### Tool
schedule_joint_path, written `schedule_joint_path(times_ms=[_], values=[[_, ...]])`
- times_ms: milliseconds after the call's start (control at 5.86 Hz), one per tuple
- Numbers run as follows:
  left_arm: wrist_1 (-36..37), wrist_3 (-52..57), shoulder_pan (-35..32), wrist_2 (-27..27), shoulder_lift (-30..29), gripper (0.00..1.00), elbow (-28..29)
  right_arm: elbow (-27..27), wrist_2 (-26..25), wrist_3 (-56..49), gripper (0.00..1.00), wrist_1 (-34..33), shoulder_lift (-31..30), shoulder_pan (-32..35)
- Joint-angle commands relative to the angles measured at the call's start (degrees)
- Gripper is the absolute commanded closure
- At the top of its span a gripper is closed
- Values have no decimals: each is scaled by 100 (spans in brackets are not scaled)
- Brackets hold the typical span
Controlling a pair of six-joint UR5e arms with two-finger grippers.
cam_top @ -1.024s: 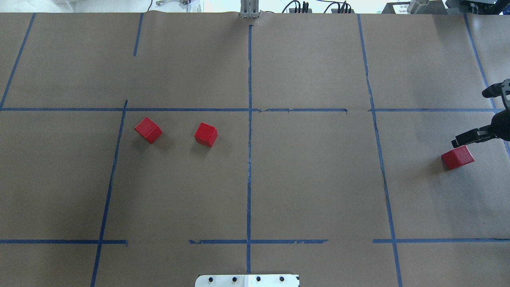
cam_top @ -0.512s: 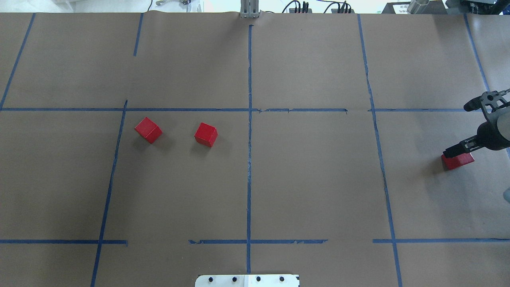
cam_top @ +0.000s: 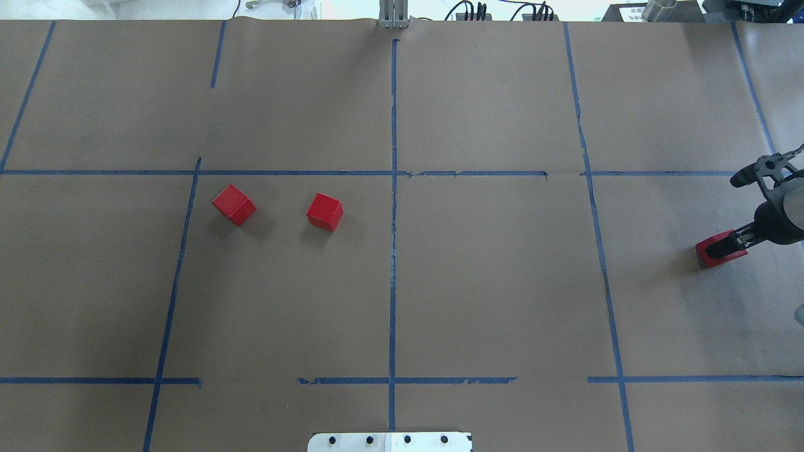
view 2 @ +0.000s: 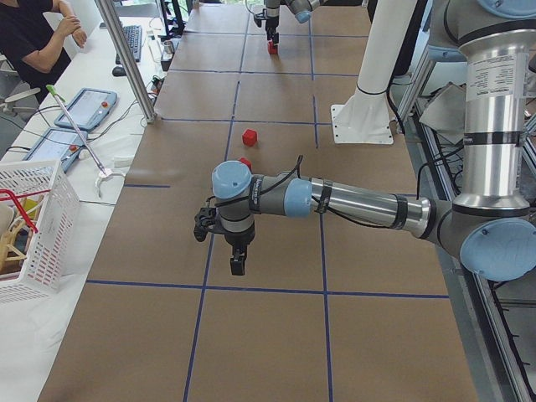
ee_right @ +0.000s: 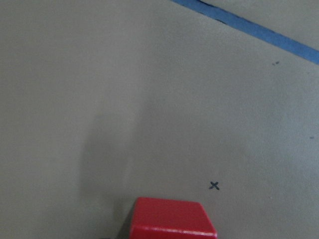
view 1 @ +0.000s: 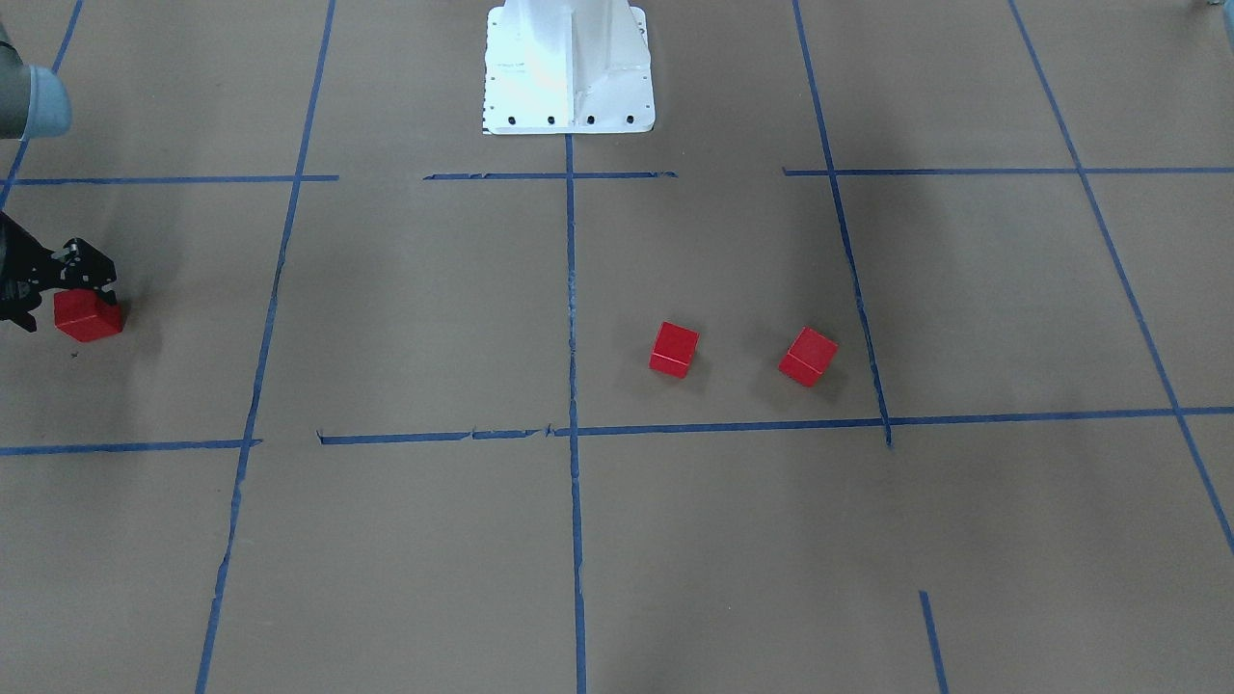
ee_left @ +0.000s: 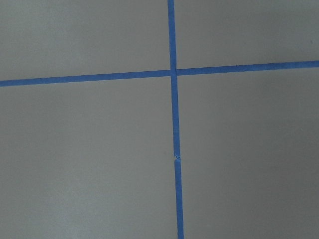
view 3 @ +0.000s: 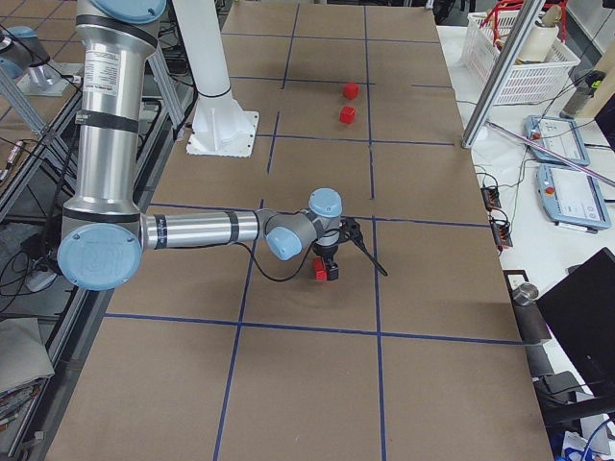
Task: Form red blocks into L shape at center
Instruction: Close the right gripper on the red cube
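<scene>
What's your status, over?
Right gripper at outer red block, closure unclear. Left gripper over bare paper, state unclear. Other two red blocks apart, beside center line. Nothing blocking.

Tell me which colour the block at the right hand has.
Plain bright red, with no pattern. The block shows best in the right wrist-mounted view.

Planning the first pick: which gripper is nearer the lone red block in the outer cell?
Right. The right gripper sits directly at the lone red block. The left gripper hangs over bare paper toward the table's opposite end.
</scene>
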Motion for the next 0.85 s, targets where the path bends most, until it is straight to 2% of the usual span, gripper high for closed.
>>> schedule_joint_path(times_ms=[0,171,341,512,682], values=[[0,0,6,0,0,0,-8,-43,-6,12,39,0,44,-48],[0,0,6,0,0,0,-34,-34,46,21,97,8,62,-48],[0,0,-3,0,9,0,-61,44,72,74,100,17,80,-74],[0,0,-3,0,70,0,-131,706,73,492,100,-26,88,-153],[0,0,-3,0,70,0,-131,1139,47,1497,100,-36,376,-615]])
